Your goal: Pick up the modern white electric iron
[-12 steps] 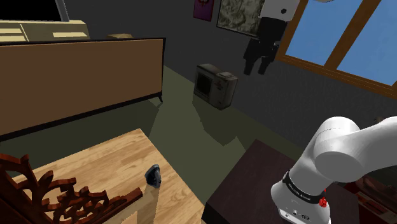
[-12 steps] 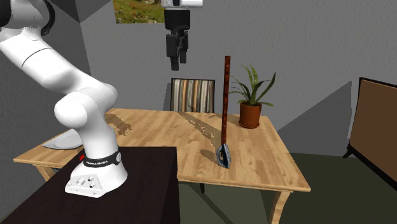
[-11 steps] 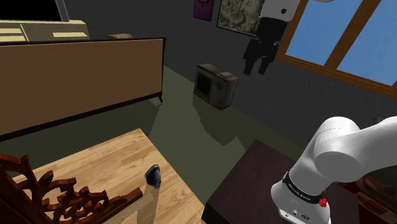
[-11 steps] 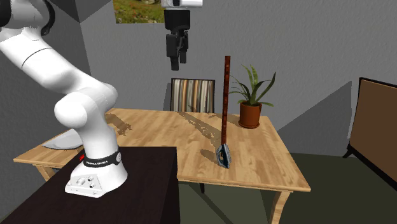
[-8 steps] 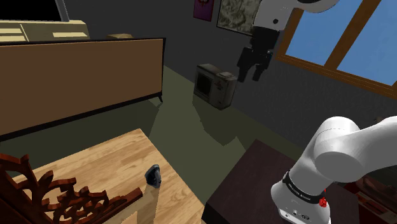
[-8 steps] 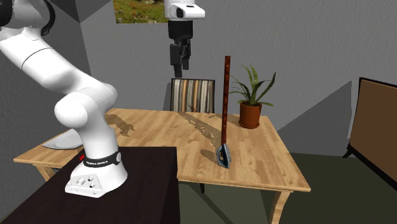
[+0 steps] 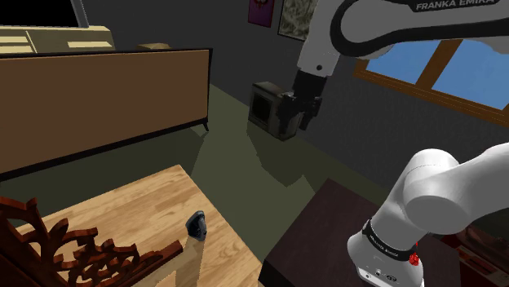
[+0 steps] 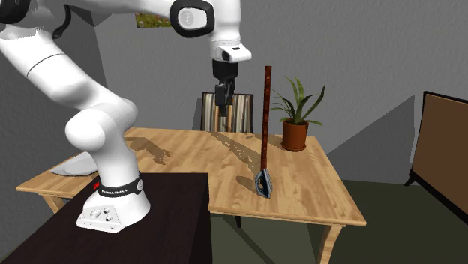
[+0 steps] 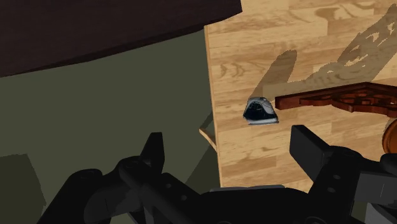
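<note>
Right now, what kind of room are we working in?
Likely a home dining or living room: a wooden table with a striped chair pulled up to it and a potted plant on it.

A light wooden table (image 8: 300, 184) carries a potted plant (image 8: 295, 133), at one o'clock from the foot of a thin, dark carved panel (image 8: 266, 112) that stands upright. A striped chair (image 8: 241, 114) stands behind the table, at ten o'clock from the plant. In the shoulder view, a long brown sideboard (image 7: 98, 98) lies toward ten o'clock and a window (image 7: 440, 69) toward two o'clock.
</note>
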### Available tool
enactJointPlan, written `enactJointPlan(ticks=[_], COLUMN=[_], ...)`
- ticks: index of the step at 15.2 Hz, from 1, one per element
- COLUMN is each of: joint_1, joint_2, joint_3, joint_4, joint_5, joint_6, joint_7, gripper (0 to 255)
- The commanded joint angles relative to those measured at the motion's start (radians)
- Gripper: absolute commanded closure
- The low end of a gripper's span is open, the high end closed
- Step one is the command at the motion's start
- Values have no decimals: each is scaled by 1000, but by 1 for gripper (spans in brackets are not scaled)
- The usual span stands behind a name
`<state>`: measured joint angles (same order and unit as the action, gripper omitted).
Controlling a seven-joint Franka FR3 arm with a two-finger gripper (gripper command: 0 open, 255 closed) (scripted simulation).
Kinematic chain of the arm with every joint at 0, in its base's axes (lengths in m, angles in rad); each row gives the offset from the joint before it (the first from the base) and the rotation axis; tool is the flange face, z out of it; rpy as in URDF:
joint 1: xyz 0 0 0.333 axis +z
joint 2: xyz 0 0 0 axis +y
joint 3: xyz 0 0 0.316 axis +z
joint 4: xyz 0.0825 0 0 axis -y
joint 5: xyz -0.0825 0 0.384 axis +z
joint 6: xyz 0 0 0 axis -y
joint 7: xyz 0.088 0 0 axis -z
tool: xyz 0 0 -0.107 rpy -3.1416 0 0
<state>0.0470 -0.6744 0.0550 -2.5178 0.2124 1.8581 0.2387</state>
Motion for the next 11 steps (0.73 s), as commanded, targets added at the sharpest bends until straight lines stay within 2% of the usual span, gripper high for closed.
enactJointPlan(ticks=[1,11], joint_1=[13,75], joint_2=[36,328], joint_3=[24,126], joint_4=[-37,-101], joint_5=[24,129], joint_6=[83,477], joint_7=[14,58], gripper=[0,0])
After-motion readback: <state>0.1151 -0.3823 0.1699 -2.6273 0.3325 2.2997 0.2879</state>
